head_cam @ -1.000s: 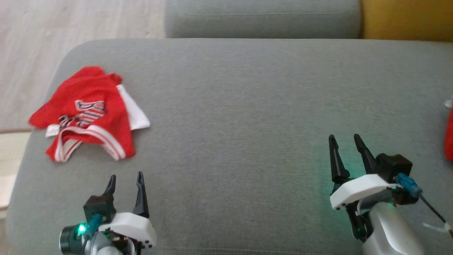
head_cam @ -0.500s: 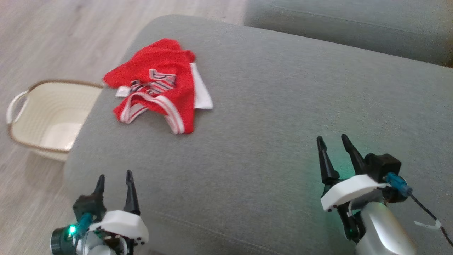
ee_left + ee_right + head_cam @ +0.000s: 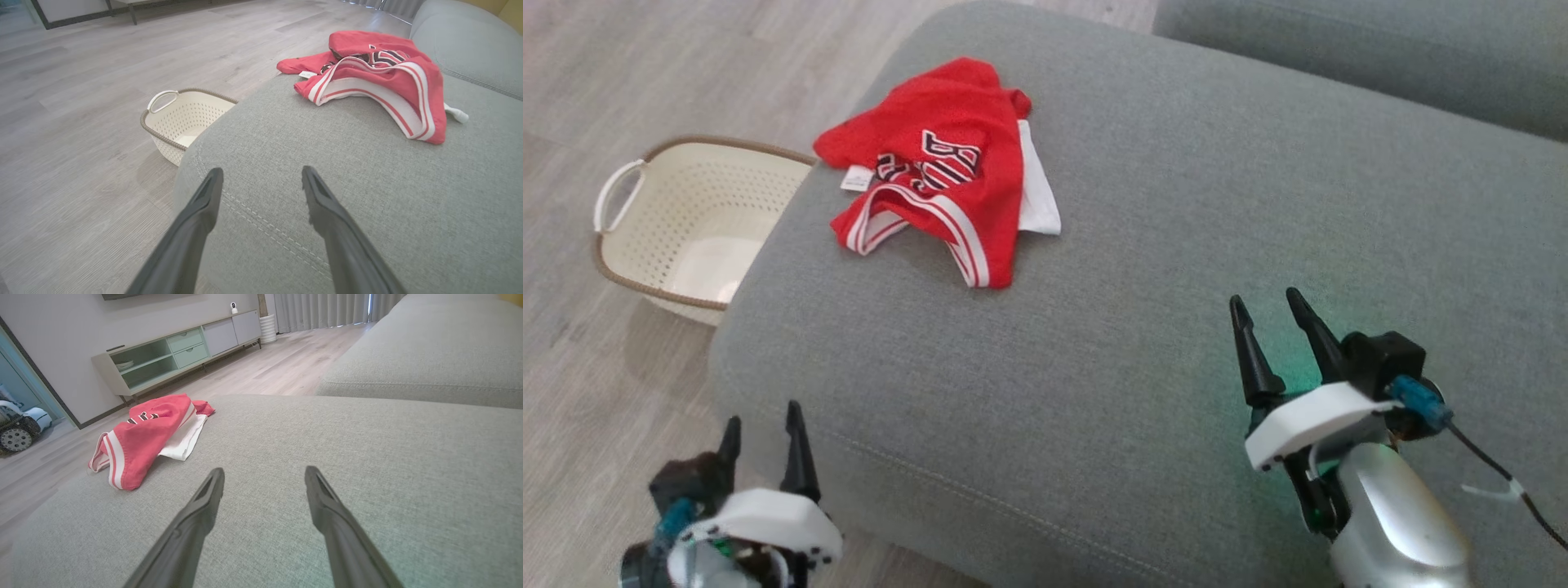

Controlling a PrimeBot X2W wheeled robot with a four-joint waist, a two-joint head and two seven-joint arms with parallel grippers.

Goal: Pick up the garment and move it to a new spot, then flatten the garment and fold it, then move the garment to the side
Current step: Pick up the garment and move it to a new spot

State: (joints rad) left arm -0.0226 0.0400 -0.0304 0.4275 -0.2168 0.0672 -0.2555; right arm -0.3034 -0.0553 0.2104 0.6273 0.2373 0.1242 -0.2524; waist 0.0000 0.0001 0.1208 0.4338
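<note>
While the left end effector [image 3: 761, 415] and right end effector [image 3: 1262, 298] stand spread and empty, the crumpled red garment [image 3: 939, 171] lies at eleven o'clock on the sofa [image 3: 1111, 343]; no task step appears begun.

Red mesh cloth on the garment [image 3: 947, 106], matt, with white ribbed trim. Grey woven cloth on the sofa [image 3: 1176, 245], matt and slightly rough. Cream perforated plastic on the basket [image 3: 698, 196], with a brown rope-like rim. Pale wood-look floor [image 3: 621, 73], smooth, low sheen. Matt black jaws; glossy silver forearm [image 3: 1401, 523].
</note>
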